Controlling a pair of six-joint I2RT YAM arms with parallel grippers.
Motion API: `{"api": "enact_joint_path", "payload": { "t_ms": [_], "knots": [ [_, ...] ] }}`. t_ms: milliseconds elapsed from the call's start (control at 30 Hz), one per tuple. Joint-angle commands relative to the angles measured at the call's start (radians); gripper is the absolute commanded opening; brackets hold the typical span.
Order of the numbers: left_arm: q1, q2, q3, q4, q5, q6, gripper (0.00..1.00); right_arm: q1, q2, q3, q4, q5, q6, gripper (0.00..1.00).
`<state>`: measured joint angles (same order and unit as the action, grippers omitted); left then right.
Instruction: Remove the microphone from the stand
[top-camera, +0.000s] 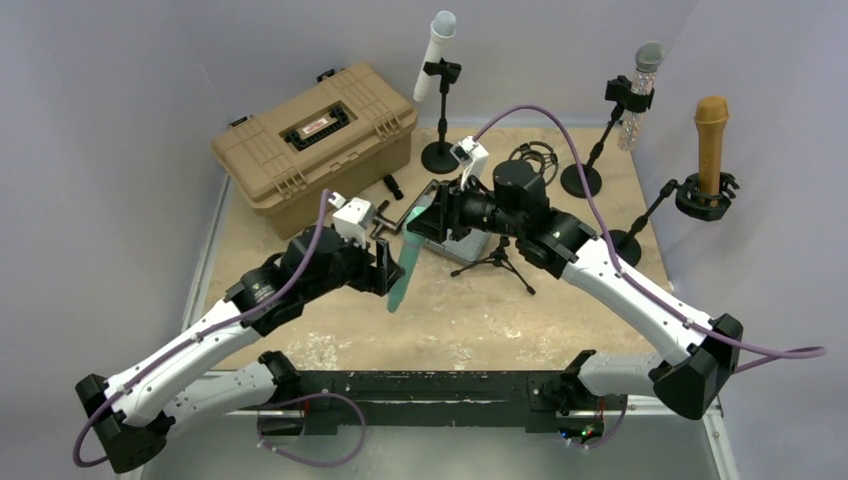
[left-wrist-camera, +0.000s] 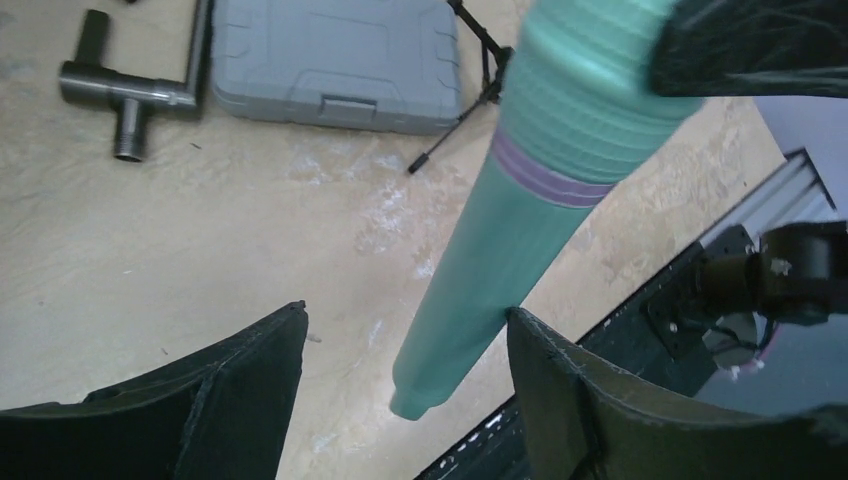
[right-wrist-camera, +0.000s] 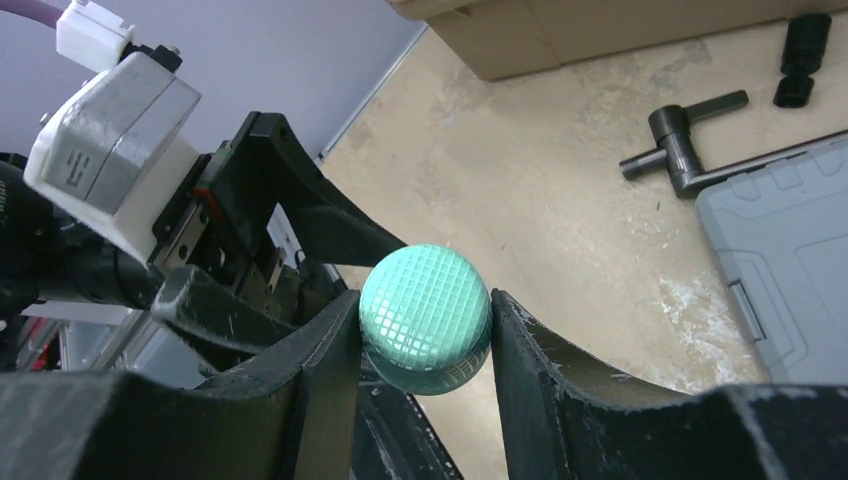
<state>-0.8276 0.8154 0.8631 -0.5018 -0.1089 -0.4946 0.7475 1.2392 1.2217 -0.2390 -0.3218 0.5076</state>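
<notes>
Roughly mid-scene, the green microphone (top-camera: 407, 260) hung tilted in the air above the table (top-camera: 470, 315), clear of the small black tripod stand (top-camera: 497, 262) just beside it, so it looked already lifted out. The right gripper (right-wrist-camera: 422, 312) was clamped on its mesh ball head, carrying its weight. The left gripper (left-wrist-camera: 407, 314) straddled the lower handle with its jaws part-way apart, one finger at the handle and the other showing a gap; it gripped nothing, seemingly placed to take over the handle.

4 microphones (top-camera: 402, 280), 4 stands (top-camera: 441, 156), 1 tan case (top-camera: 315, 140), 1 grey case (left-wrist-camera: 335, 60) and 1 t-shaped metal bar (left-wrist-camera: 125, 92) are counted.
</notes>
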Motion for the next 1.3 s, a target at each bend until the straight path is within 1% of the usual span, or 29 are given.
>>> {"api": "enact_joint_path", "payload": {
  "t_ms": [0, 67, 200, 400, 567, 600, 667, 700, 767, 867, 933, 967, 1033, 1067, 1133, 1267],
  "knots": [
    [-0.008, 0.066, 0.066, 0.057, 0.178, 0.086, 0.69, 0.008, 0.002, -0.013, 0.079, -0.074, 0.032, 0.0],
    [-0.01, 0.068, 0.058, 0.074, 0.173, 0.087, 0.65, 0.01, 0.003, -0.02, 0.082, -0.079, 0.032, 0.0],
    [-0.012, 0.076, 0.048, 0.092, 0.187, 0.085, 0.63, 0.01, 0.011, -0.035, 0.095, -0.095, 0.035, 0.0],
    [-0.017, 0.1, 0.046, 0.1, 0.181, 0.083, 0.51, 0.011, 0.018, -0.043, 0.11, -0.096, 0.045, 0.0],
    [-0.018, 0.107, 0.05, 0.083, 0.144, 0.083, 0.36, 0.015, 0.025, -0.048, 0.129, -0.1, 0.056, 0.0],
    [-0.018, 0.104, 0.051, 0.079, 0.124, 0.08, 0.28, 0.016, 0.027, -0.049, 0.132, -0.101, 0.059, 0.0],
    [-0.018, 0.098, 0.051, 0.06, 0.07, 0.075, 0.08, 0.016, 0.033, -0.05, 0.14, -0.109, 0.064, 0.0],
    [-0.018, 0.095, 0.051, 0.049, 0.034, 0.069, 0.0, 0.016, 0.034, -0.05, 0.144, -0.114, 0.065, 0.0],
    [-0.018, 0.091, 0.051, 0.026, -0.026, 0.057, 0.0, 0.017, 0.034, -0.055, 0.153, -0.112, 0.069, 0.0],
    [-0.018, 0.088, 0.051, 0.01, -0.065, 0.049, 0.0, 0.017, 0.026, -0.067, 0.151, -0.077, 0.068, 0.26],
    [-0.018, 0.086, 0.047, 0.003, -0.077, 0.038, 0.0, 0.017, 0.016, -0.071, 0.141, -0.034, 0.061, 0.53],
    [-0.019, 0.085, 0.041, -0.001, -0.083, 0.028, 0.0, 0.017, 0.01, -0.071, 0.131, -0.01, 0.058, 0.69],
    [-0.018, 0.082, 0.026, -0.007, -0.109, -0.006, 0.0, 0.018, -0.01, -0.069, 0.099, 0.063, 0.049, 0.96],
    [-0.017, 0.084, 0.018, -0.015, -0.118, -0.029, 0.0, 0.017, -0.023, -0.072, 0.089, 0.092, 0.044, 0.98],
    [-0.015, 0.107, 0.017, -0.045, -0.126, -0.052, 0.0, 0.015, -0.053, -0.09, 0.108, 0.119, 0.054, 0.99],
    [-0.003, 0.177, 0.025, -0.131, -0.135, -0.103, 0.0, 0.016, -0.098, -0.096, 0.077, 0.227, 0.048, 0.99]
  ]
}}
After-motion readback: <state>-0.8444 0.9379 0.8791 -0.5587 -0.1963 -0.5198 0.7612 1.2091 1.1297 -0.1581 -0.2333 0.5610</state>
